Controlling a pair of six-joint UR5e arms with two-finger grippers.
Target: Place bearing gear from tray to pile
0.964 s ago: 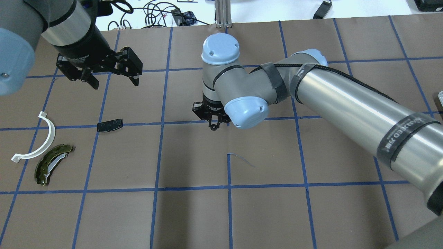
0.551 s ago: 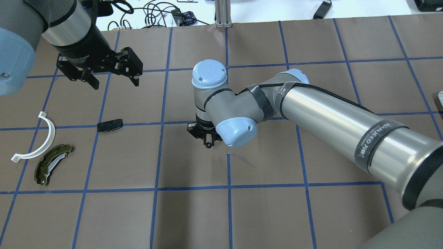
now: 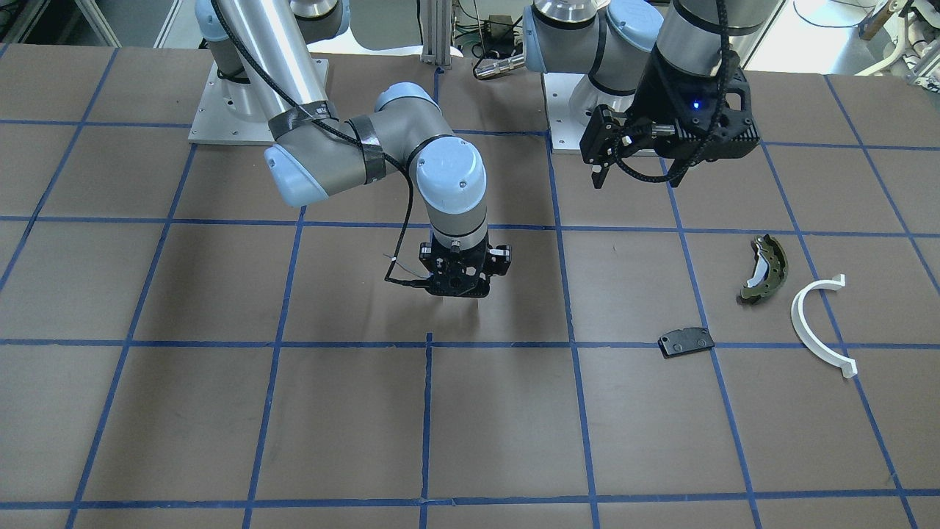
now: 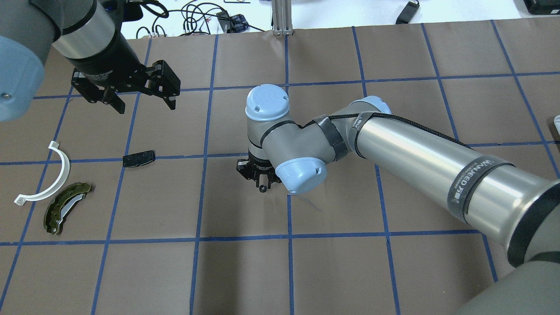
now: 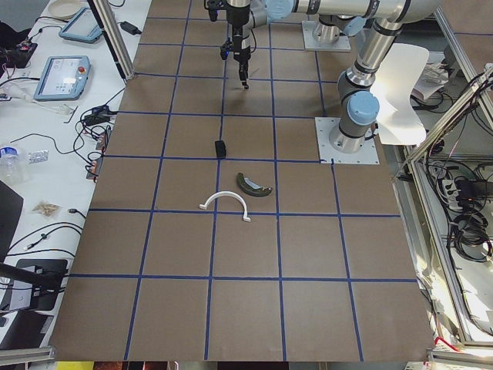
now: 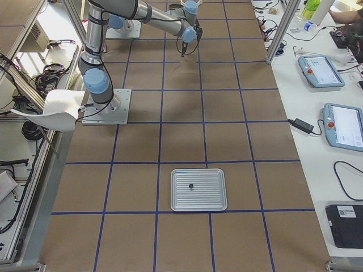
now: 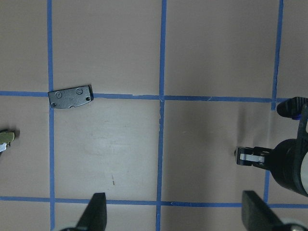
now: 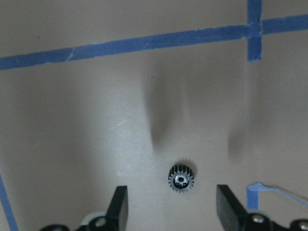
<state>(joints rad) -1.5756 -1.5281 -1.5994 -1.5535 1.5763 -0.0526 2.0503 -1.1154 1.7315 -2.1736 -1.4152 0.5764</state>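
Right gripper half open at mid-table, gear on the paper between its fingers, not gripped. Pile well apart on the left. Left gripper wide, empty, on the far side of the pad

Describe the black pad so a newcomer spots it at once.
On the blue-gridded brown table, three loose parts lie on the robot's left side. The black pad sits on a tape line, nearest the table's middle. It alone is flat and rectangular; the white arc and olive brake shoe are curved.
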